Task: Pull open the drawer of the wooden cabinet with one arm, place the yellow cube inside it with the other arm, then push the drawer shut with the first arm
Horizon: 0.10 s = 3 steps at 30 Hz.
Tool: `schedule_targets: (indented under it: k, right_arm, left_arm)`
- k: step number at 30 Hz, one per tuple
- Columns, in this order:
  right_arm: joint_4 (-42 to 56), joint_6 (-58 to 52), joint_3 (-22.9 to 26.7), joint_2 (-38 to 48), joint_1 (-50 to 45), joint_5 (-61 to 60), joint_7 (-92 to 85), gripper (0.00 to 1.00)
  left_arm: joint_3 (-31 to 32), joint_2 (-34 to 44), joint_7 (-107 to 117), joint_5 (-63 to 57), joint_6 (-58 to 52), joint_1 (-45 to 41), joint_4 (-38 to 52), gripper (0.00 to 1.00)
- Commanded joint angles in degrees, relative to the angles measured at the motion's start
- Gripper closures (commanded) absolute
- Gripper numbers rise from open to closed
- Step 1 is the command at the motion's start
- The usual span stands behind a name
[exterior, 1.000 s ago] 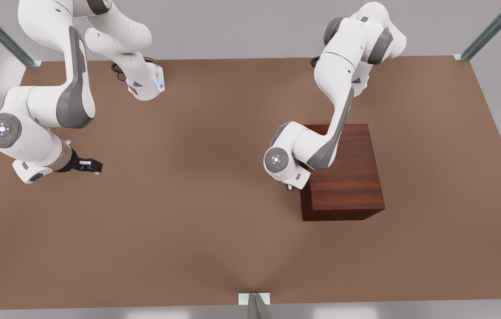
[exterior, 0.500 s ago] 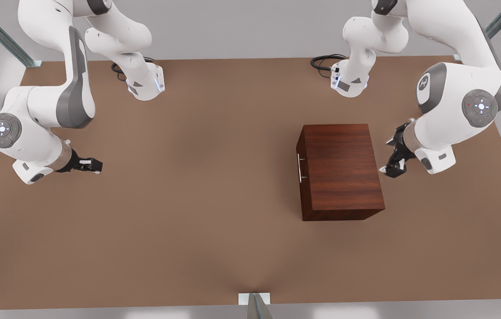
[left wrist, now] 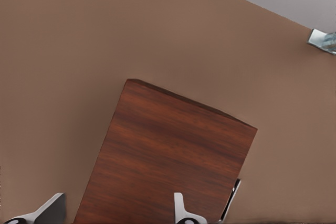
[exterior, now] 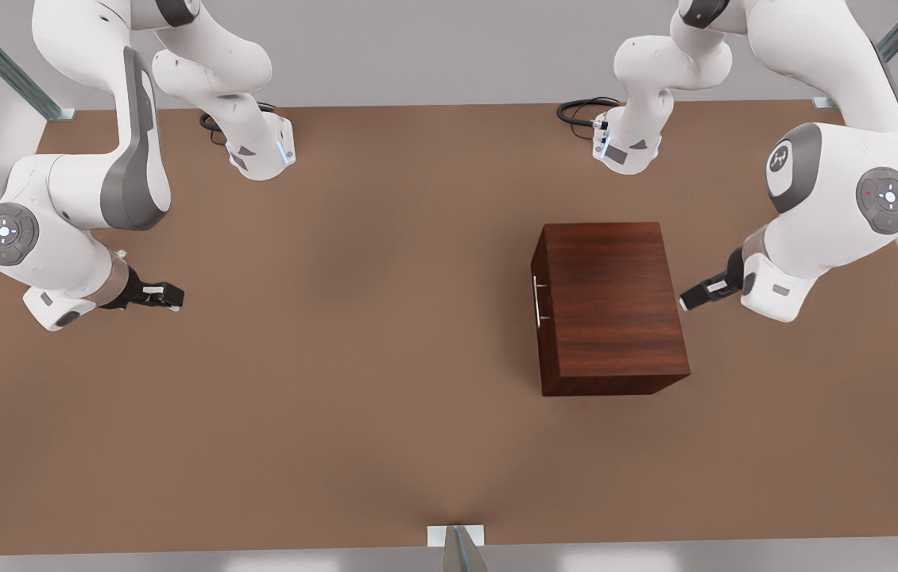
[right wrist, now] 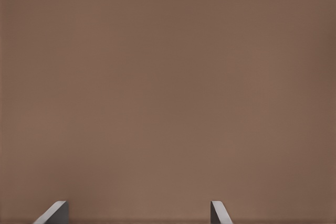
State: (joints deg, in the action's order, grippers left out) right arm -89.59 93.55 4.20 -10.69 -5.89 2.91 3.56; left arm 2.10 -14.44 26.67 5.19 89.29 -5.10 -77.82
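Observation:
The wooden cabinet [exterior: 612, 306] stands on the table toward the front view's right, its top also in the left wrist view [left wrist: 168, 156]. Its drawer [exterior: 542, 302] is shut, flush with the cabinet, and the silver handle [exterior: 536, 300] [left wrist: 231, 207] faces the front view's left. My left gripper [exterior: 695, 298] [left wrist: 116, 211] hovers open just off the cabinet's side opposite the handle, holding nothing. Far off at the front view's left, my right gripper [exterior: 167, 296] [right wrist: 137, 212] waits open over bare table. The yellow cube is out of view.
The brown table [exterior: 354, 381] spreads wide between the two arms. Both arm bases [exterior: 262, 155] [exterior: 628, 147] sit at the far edge, with a black cable [exterior: 580, 111] by each. Metal frame posts [exterior: 822, 102] stand at the corners.
The left arm swung from the cabinet's handle side over to its opposite side, uncovering the shut drawer front, and its gripper then turned. The right arm has not moved.

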Motion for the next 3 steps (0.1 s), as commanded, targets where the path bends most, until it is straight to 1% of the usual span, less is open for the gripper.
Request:
schedule_targets:
  k: [1,3]
  right_arm:
    - [0.0,0.0,0.0,0.1,0.0,0.0,-0.8,0.00]
    - [0.0,0.0,0.0,0.1,0.0,0.1,-0.8,0.00]
  left_arm:
    - [0.0,0.0,-34.8,-0.3,1.1,0.0,0.0,0.00]
    - [0.1,0.0,-34.8,-0.3,1.4,-0.2,0.0,0.00]
